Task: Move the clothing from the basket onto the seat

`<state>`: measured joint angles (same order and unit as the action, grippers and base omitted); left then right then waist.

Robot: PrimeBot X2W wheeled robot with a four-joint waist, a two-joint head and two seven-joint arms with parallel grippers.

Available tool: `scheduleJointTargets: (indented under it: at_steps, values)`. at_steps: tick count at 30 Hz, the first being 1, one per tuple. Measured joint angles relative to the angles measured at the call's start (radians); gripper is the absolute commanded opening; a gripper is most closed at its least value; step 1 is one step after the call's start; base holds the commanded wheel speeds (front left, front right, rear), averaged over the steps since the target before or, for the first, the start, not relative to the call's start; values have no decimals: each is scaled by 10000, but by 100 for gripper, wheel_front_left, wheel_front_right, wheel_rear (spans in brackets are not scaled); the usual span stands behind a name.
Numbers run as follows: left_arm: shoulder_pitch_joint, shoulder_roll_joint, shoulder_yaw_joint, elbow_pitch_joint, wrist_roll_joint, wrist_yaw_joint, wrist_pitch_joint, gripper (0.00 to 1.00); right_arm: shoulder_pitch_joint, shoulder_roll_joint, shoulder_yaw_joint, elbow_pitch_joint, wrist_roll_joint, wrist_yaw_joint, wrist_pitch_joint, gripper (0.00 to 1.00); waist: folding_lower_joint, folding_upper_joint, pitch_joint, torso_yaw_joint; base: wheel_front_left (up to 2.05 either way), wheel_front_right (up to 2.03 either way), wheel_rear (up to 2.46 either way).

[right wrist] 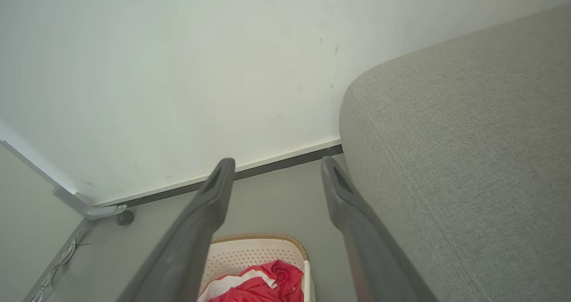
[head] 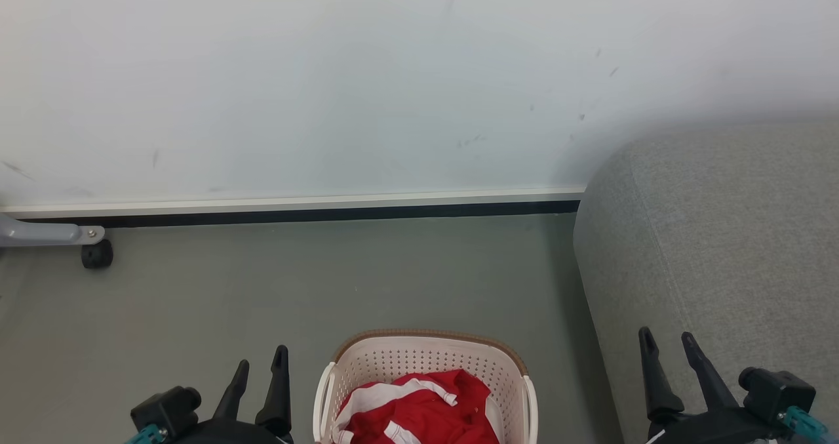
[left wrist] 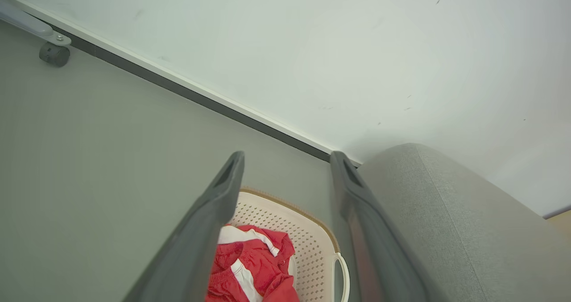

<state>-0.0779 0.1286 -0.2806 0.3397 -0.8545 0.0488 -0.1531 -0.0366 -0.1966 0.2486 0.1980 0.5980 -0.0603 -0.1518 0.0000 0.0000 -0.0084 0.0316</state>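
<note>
Apparently at the very start of the job. Finds the clothing, red with white stripes, heaped in the basket on the floor, between the two grippers and nearer the left gripper than the right gripper. Shows no garment on the visible part of the seat, rising just to the left of the right-hand fingers in the head view and running on beyond them. Leaves everything to do, by this reading: reaching down into the basket, lifting each piece, carrying it rightward onto the seat. Has both pairs of long dark fingers spread well apart and pointing up and forward, above the basket rim in the wrist views. Grips nothing on either side, with no contact to be seen between fingers and fabric, plastic or upholstery
</note>
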Motion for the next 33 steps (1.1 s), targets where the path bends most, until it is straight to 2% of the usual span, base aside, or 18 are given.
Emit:
scheduleJointTargets:
  at_steps: [27,33]
  values:
    - [-162,309,-508,-27,3066,491,-966,100,239,-466,997,-477,-3494,-640,-976,100,0,0,57,33,0,0,0]
    - [-161,311,-468,-29,3110,470,-966,100,318,-424,663,-531,-3407,-640,-976,100,0,0,80,-6,0,0,0]
